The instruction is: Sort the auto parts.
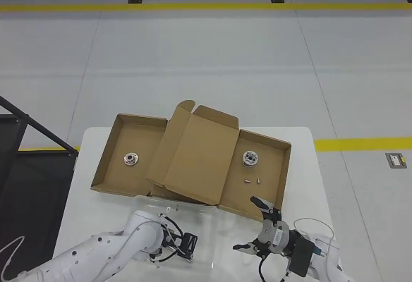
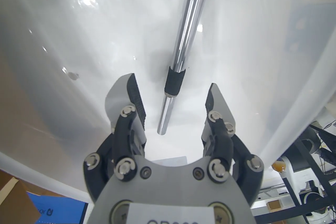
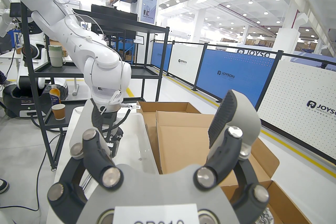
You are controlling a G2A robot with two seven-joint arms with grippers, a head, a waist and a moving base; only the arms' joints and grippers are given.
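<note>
Two round silver parts [image 1: 130, 159] already in the brown cardboard box [image 1: 195, 158]; chrome rod [image 2: 189, 15] at tabletop's near edge unsorted, straddled by the spread left gripper [image 2: 172, 83]; right gripper [image 1: 254, 225] likewise spread

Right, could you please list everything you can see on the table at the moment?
cardboard box: one, brown, mid-table, flaps open
round metal parts: two, silver, one in each outer compartment of the box, the other here
small screws: two, silver, in the compartment with the second round part, nearer the robot
clear bin: one, translucent white, at the table's near edge
chrome rod: one, silver with a black band, in the bin
table: one, white
left gripper: open, in the bin, fingers either side of the rod
right gripper: open, beside the box's near corner
</note>
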